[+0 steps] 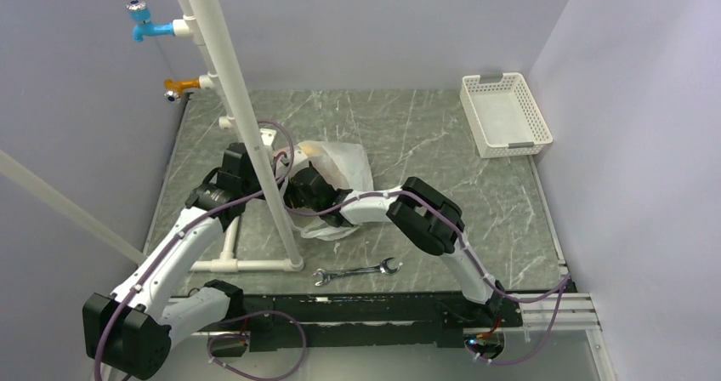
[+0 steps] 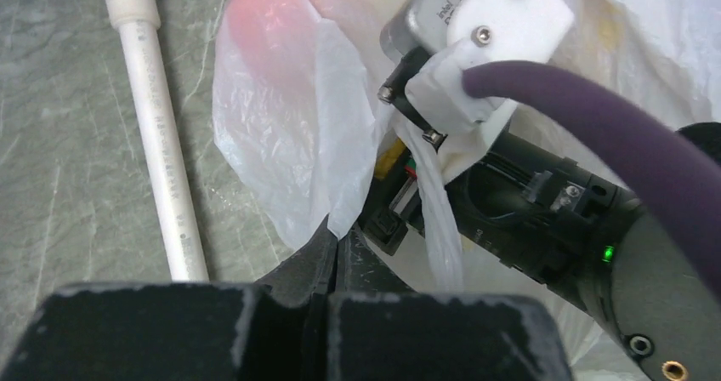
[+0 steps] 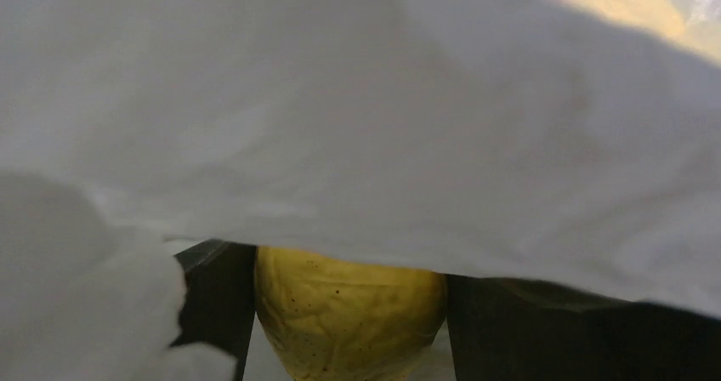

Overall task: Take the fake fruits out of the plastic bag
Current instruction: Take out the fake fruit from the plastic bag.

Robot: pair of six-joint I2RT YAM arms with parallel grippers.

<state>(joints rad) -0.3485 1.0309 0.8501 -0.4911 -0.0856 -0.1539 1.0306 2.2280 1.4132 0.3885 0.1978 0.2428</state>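
The plastic bag (image 1: 347,170) lies crumpled mid-table; it also fills the left wrist view (image 2: 289,134) and the right wrist view (image 3: 383,117). My left gripper (image 2: 338,243) is shut on a fold of the bag's edge at its left side. My right gripper (image 3: 349,313) is pushed into the bag's mouth (image 1: 310,196) and is closing on a yellow fake fruit (image 3: 349,309) with brown specks, a finger on each side. A pinkish fruit (image 2: 265,24) shows through the film. An orange-yellow fruit (image 3: 625,2) glows through the bag at the top right.
A white pipe frame (image 1: 242,109) stands over the left arm, its base rail (image 2: 161,143) beside the bag. A wrench (image 1: 357,272) lies near the front edge. A white lattice basket (image 1: 505,114) sits at the back right. Blue (image 1: 151,29) and orange (image 1: 180,86) taps are mounted at the back left.
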